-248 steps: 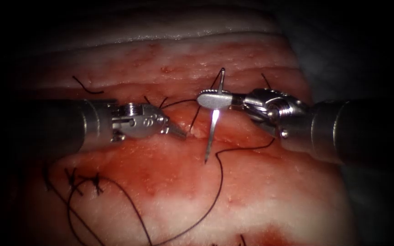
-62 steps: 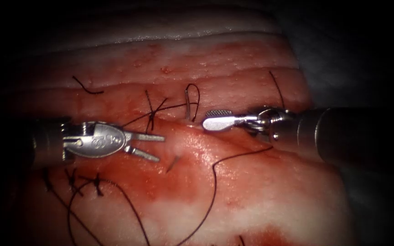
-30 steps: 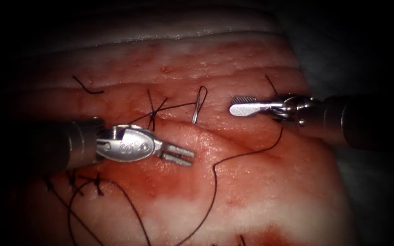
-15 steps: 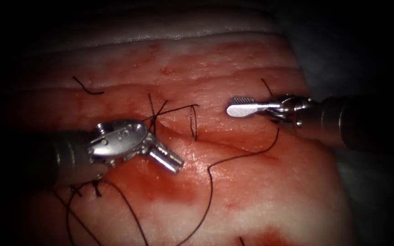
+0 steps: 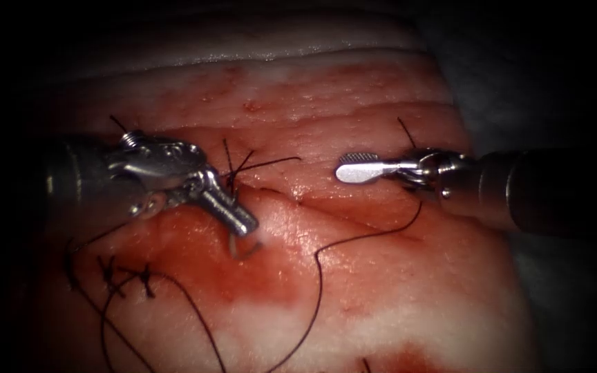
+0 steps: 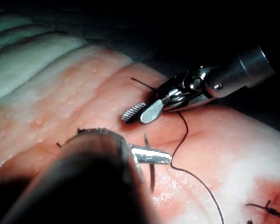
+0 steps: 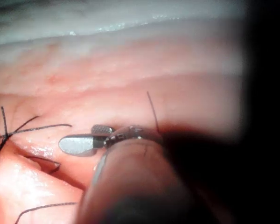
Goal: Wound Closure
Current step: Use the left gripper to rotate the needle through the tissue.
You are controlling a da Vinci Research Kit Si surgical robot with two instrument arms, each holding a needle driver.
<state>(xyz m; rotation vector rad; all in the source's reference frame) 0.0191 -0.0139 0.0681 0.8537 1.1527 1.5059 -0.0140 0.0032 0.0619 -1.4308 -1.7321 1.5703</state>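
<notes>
My left tool (image 5: 243,224) points down and right at the left end of the cut (image 5: 326,211), jaws shut on the needle (image 5: 235,245). A short pale stretch of the needle's curve stands out of the tissue (image 5: 381,290) just under the jaws; the rest is buried. In the left wrist view the same jaws (image 6: 163,158) cross the dark needle (image 6: 151,179). My right tool (image 5: 350,166) hovers over the right part of the cut, open and holding nothing, as its own view (image 7: 84,137) also shows. The thread (image 5: 319,276) loops from below the right tool towards the near edge.
A tied stitch (image 5: 233,173) with dark tails sits beside the left tool. Older knots (image 5: 145,280) lie at the lower left among thread loops. A cut end of thread (image 5: 405,131) sticks up near the right tool. Red fluid (image 5: 264,283) stains the tissue below the cut.
The left tool swung up and to the left, and its jaws closed on the needle. The needle's back end, standing by the cut a second ago, has sunk in. The right tool edged left.
</notes>
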